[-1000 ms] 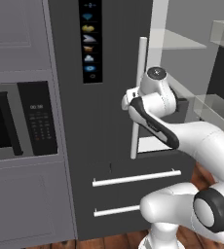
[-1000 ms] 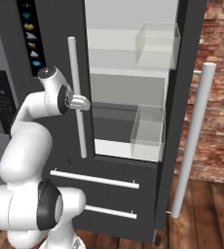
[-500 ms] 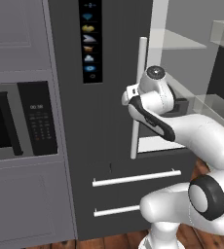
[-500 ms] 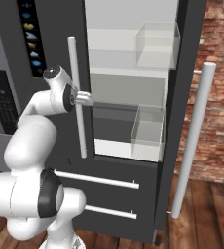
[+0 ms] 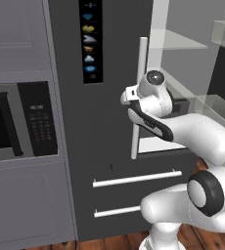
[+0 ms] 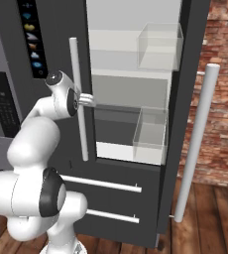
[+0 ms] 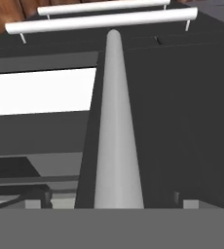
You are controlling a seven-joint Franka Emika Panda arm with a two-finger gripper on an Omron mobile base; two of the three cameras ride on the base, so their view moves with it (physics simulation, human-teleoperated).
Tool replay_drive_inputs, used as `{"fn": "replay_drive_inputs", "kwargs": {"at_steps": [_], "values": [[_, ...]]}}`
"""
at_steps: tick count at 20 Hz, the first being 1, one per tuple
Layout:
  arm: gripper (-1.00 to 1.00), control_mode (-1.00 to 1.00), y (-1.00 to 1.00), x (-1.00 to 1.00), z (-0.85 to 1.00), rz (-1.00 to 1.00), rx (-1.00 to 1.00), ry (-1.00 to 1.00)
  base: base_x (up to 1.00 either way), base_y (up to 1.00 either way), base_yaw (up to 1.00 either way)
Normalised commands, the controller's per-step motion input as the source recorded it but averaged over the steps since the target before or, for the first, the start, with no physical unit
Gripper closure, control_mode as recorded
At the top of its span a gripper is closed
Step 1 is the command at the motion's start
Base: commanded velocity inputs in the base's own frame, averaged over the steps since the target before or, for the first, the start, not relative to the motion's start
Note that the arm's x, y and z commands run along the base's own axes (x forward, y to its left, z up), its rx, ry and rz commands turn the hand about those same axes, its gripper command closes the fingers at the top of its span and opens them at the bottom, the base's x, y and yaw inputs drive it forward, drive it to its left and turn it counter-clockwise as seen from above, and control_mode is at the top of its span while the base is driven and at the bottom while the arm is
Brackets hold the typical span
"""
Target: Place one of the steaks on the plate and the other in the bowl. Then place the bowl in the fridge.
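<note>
- The gripper [image 6: 87, 99] is held released, fingers either side of the left door handle [image 6: 79, 99].
- The fridge [image 6: 136, 89] right door is swung open, presumably for the bowl.

A built-in black microwave [image 5: 14, 124] with a dark vertical handle and keypad sits in grey cabinetry [image 5: 16, 39] well to the left of the fingers, a red brick wall [image 6: 225, 99] stands far to their right, and a wooden plank floor [image 6: 210, 218] lies below them.
</note>
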Motion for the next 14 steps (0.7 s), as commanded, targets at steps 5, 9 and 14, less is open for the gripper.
{"fn": "replay_drive_inputs", "kwargs": {"at_steps": [5, 9, 14], "values": [[1.0, -1.0, 0.0, 0.09, 0.0, 0.01, 0.0, 0.0, 0.0, 0.0, 0.0], [1.0, -1.0, 0.0, 0.0, 0.0, 0.0, 0.0, 0.0, 0.0, 0.0, 0.0], [1.0, -1.0, 0.0, -0.3, 0.01, -0.14, 0.0, 0.0, 0.0, 0.0, 0.0]]}}
